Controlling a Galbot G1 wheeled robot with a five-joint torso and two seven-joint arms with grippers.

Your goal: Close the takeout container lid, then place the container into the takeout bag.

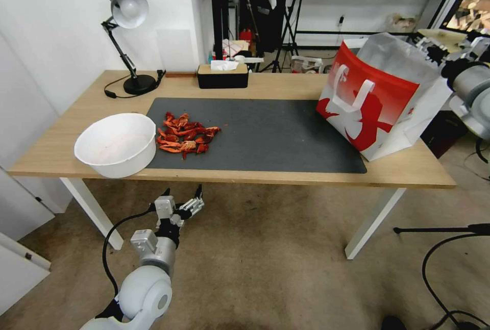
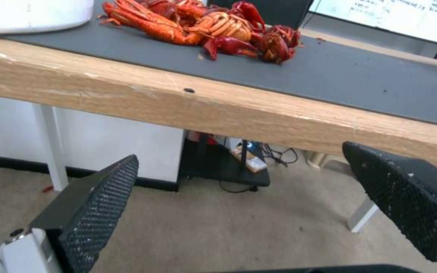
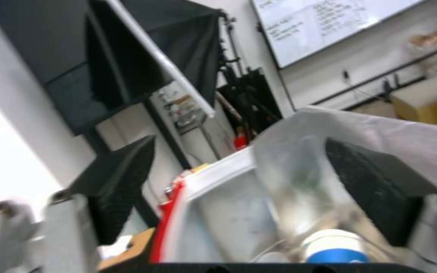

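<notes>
Starting big: long light-wood table (image 1: pixel 306 179) under a dark grey rectangular mat (image 1: pixel 265 131). On the mat's right end, the large paper takeout bag (image 1: pixel 377 100), red front with white design, white sides and flat handles, standing upright with its mouth gaping, probably set that way to take a drop from above. Silvery lining on show inside; low in the mouth a round white-and-blue shape (image 3: pixel 337 246), too blurred to name. Small clear hinged takeout container of blueberries and its labelled lid: impossible to say from here whether already down in that bag, so no call on the closing step. Off the mat's left edge, a round white plastic bowl (image 1: pixel 116 144), looking empty bar a faint pink smear. On the mat's left part, just beside the bowl, a loose heap of red crayfish (image 1: pixel 185 136), lying bare, in no container. Right gripper (image 3: pixel 239 142) beyond the mat's right end, up at the bag's mouth, jaws spread wide and gripping nothing. Left gripper (image 1: pixel 182 189) below the mat's front edge, under the table's lip, jaws wide apart too, clutching nothing, seemingly parked out of the way.
</notes>
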